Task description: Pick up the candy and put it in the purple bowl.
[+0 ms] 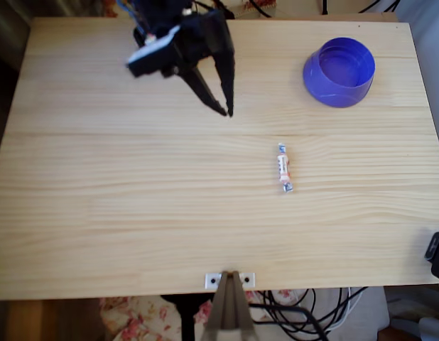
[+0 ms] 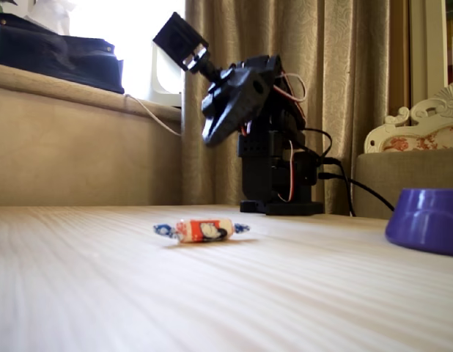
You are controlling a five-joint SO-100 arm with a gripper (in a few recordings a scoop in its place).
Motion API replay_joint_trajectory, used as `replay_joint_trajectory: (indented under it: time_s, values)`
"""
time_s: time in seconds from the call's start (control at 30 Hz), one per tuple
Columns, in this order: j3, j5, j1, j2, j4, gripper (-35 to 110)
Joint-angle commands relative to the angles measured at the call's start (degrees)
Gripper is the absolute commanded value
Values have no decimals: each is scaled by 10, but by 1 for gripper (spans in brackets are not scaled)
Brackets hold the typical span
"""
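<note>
Pale pine boards make up the counter (image 1: pixel 99 213), with curtains hanging behind it in the fixed view. In the overhead view the candy (image 1: pixel 284 168) lies flat near the middle, long axis running twelve to six, well apart from the purple bowl (image 1: pixel 339 72) at about one o'clock from it. The hand (image 1: pixel 226 111) hovers empty at ten o'clock from the candy, fingers shut. Best to bring the hand over the wrapper's midpoint, straddle its narrow width, and descend low before closing.
</note>
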Motion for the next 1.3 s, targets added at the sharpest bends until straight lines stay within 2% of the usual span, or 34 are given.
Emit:
replay_joint_trajectory:
  time_s: [0.0, 0.2, 0.4, 0.63, 0.73, 0.87, 1.0, 1.13, 1.27]
  values:
    - [8, -1, 9, 8, -33, 0]
    - [40, -12, 22, 8, -84, 0]
    - [-11, 4, 19, 1, -7, 0]
    - [-61, 30, -14, -29, 12, 0]
    - [-106, 74, -54, -110, 4, 0]
    - [-142, 41, -124, -148, -14, 0]
    - [-161, 44, -121, -153, -15, 0]
    - [-209, 33, -121, -250, -16, 1]
    - [-223, 50, -92, -305, -54, 9]
